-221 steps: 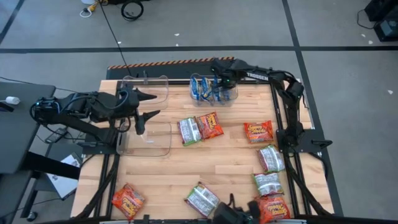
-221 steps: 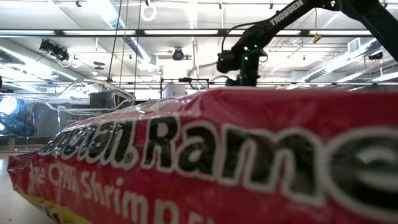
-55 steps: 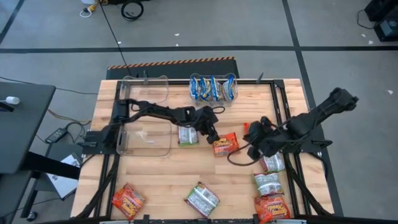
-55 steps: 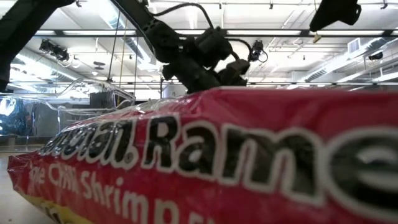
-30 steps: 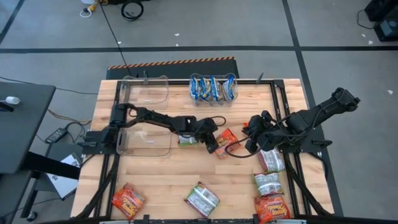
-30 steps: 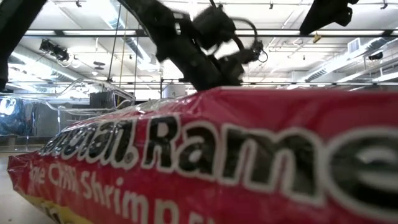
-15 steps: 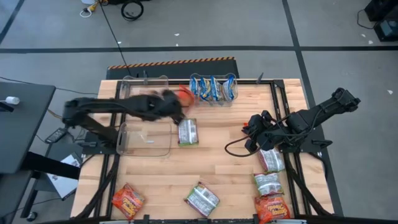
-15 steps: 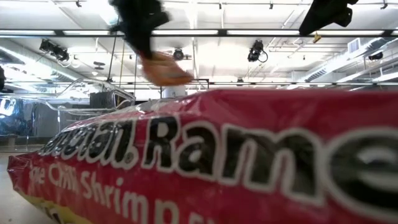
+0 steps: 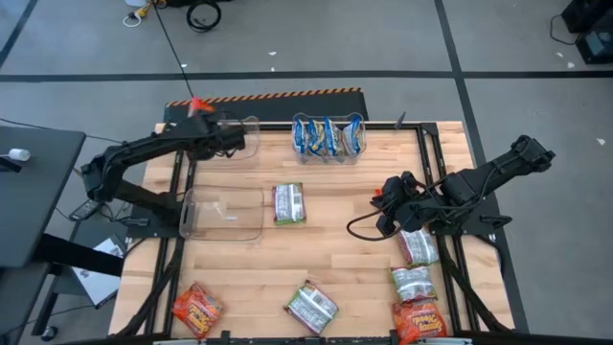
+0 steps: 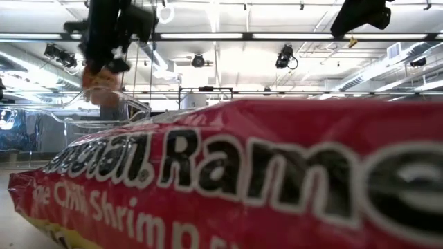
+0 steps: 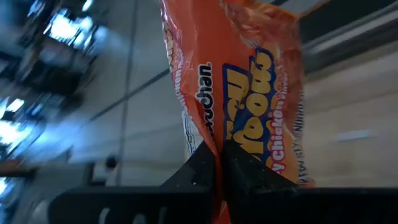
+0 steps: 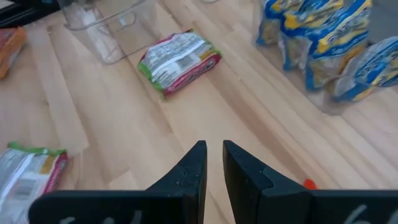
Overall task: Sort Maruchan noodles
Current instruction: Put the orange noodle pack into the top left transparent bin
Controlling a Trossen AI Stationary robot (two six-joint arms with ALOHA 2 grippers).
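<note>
My left gripper [image 11: 217, 163] is shut on an orange Maruchan noodles packet [image 11: 239, 81]. It holds the packet in the air at the table's far left, by the far-left clear bin [image 9: 233, 140]; the packet [image 9: 199, 104] [image 10: 97, 75] is well above the table. My right gripper [image 12: 213, 163] hovers over the right middle of the table [image 9: 383, 213], its fingers a narrow gap apart with nothing between them. Blue-and-yellow packets [image 9: 329, 137] stand in a clear bin at the far centre. A green-and-white packet [image 9: 289, 203] lies flat mid-table. My left gripper pinches the orange packet between its two fingers at a crease in the wrapper [image 11: 214, 142]. Most of the packet reaches out past the fingertips, and a corner [image 11: 297, 177] lies beside one finger. The packet is lifted clear, and the low view shows it hanging below the gripper [image 10: 105, 38].
An empty clear bin [image 9: 225, 213] sits at the left. More packets lie along the near edge and right side: orange [image 9: 196, 309] [image 9: 419, 319], green-and-white [image 9: 310, 307] [image 9: 414, 283] [image 9: 419, 247]. A red packet [image 10: 242, 173] fills the low view's foreground.
My left gripper has lifted the orange packet off the middle of the table. It swung up and toward the far left edge and turned as it went. The packet now hangs clear by the far-left bin.
</note>
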